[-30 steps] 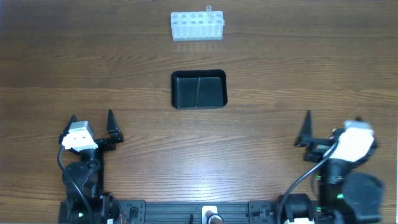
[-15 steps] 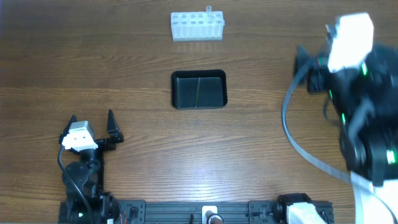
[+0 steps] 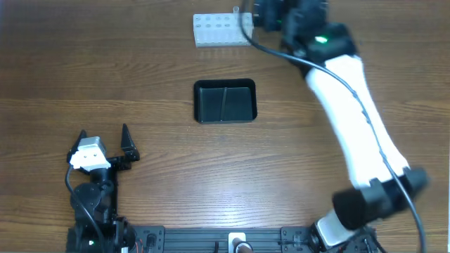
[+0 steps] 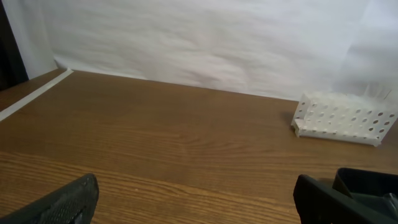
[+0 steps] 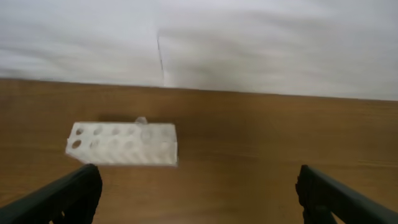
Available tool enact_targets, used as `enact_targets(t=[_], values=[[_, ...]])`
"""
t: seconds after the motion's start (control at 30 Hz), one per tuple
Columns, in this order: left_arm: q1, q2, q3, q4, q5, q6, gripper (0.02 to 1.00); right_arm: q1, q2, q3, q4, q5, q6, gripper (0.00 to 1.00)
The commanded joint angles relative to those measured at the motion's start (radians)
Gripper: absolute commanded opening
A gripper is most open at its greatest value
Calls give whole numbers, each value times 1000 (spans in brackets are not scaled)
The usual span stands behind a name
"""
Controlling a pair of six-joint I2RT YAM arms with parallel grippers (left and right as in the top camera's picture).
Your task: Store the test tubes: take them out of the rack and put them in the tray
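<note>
The white test-tube rack (image 3: 222,30) stands at the far middle of the table, with one clear tube (image 3: 236,10) sticking up at its right end. The black tray (image 3: 225,101) lies nearer, in the middle; a thin pale line crosses its floor. My right arm stretches up the table, and its gripper (image 3: 267,14) hangs lifted just right of the rack. In the right wrist view that gripper (image 5: 199,173) is open, with the rack (image 5: 122,144) and the tube (image 5: 142,121) ahead and below. My left gripper (image 3: 105,135) rests open near the left base; its wrist view shows the rack (image 4: 342,115) far off.
Bare wooden tabletop (image 3: 126,63) surrounds the rack and the tray. A white wall (image 5: 249,43) rises behind the far edge. The tray's corner (image 4: 367,183) shows beside my left gripper's finger.
My right arm has swung from its rest at the near right up and leftward to the far end, beside the rack. The left arm, rack and tray have not moved.
</note>
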Motion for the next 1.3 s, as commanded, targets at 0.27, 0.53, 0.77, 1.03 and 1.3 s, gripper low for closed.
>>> enact_targets(t=[0.27,0.53,0.77,1.03,1.3], values=[[7,-8,-4,1,5,11,998,68,347,135,241,113,11,993],[7,-8,-4,1,5,11,998,68,477,146,309,171,11,932],[7,-8,-4,1,5,11,1000,77,537,146,359,166,11,836],[7,-8,-4,1,5,11,998,85,567,146,369,90,16,840],[7,-8,-4,1,5,11,998,85,579,145,377,78,60,801]])
